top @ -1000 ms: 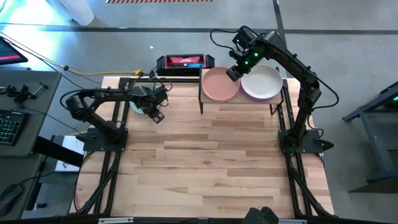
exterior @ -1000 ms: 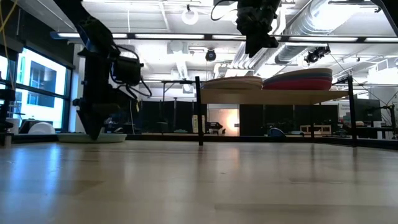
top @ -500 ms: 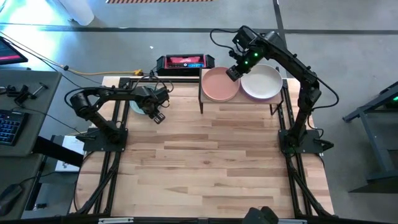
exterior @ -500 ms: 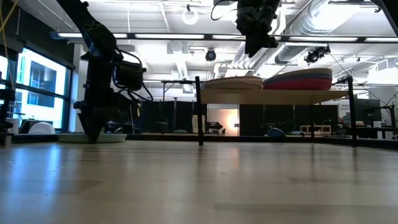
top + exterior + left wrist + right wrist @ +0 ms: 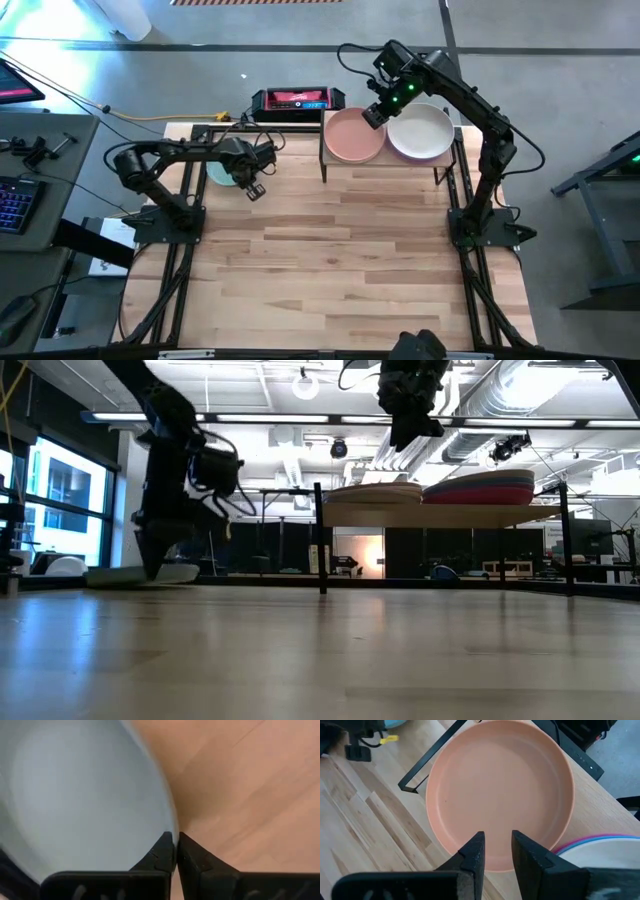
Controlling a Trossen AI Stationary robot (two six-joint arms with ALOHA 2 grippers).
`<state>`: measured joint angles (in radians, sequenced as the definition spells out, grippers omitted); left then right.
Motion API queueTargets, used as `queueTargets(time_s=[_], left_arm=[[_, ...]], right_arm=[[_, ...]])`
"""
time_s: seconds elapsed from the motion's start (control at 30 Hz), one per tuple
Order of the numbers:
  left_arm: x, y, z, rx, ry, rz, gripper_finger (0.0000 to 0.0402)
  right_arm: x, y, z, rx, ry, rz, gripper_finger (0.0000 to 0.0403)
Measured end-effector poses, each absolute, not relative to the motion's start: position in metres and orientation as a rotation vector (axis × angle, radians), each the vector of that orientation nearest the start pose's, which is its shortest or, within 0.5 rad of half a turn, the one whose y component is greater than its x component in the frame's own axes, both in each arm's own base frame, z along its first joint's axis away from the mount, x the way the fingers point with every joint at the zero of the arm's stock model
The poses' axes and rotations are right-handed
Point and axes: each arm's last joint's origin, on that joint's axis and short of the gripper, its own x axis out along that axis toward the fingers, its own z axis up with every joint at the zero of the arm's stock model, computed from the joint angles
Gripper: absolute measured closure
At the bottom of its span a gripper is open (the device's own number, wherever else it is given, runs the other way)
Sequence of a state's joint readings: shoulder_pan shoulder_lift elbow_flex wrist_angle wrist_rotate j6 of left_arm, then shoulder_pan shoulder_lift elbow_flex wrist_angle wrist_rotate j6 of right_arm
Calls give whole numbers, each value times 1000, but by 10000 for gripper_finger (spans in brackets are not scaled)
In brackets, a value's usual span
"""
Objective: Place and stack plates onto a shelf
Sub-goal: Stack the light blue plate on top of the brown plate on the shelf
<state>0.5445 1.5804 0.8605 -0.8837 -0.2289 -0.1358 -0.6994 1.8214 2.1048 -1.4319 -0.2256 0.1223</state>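
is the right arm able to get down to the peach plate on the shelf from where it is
Probably yes. The right gripper hangs just above the peach plate, fingers a little apart and empty. Nothing lies on that plate, and the white-topped stack sits beside it on the shelf.

The small raised light-wood shelf on black metal legs (image 5: 388, 150) stands at the far edge of the butcher-block counter (image 5: 330, 260), toward the right. On it, the round peach-pink plate (image 5: 353, 135) tops the left stack and the round cream-white plate (image 5: 422, 133) tops the right stack, the two just beside each other. The right gripper (image 5: 374, 117) hangs above the shelf between them. Well apart, near the counter's far left corner, the round teal plate (image 5: 219, 172) lies under the left gripper (image 5: 247, 178), whose fingers (image 5: 162, 855) meet at its rim.
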Motion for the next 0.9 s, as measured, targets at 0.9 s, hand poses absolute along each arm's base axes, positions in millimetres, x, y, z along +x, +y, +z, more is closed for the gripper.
queueTargets(time_s=[0.9], left_arm=[[265, 128, 369, 588, 1059, 562, 401]], right_arm=[[246, -215, 462, 470, 785, -715, 329]])
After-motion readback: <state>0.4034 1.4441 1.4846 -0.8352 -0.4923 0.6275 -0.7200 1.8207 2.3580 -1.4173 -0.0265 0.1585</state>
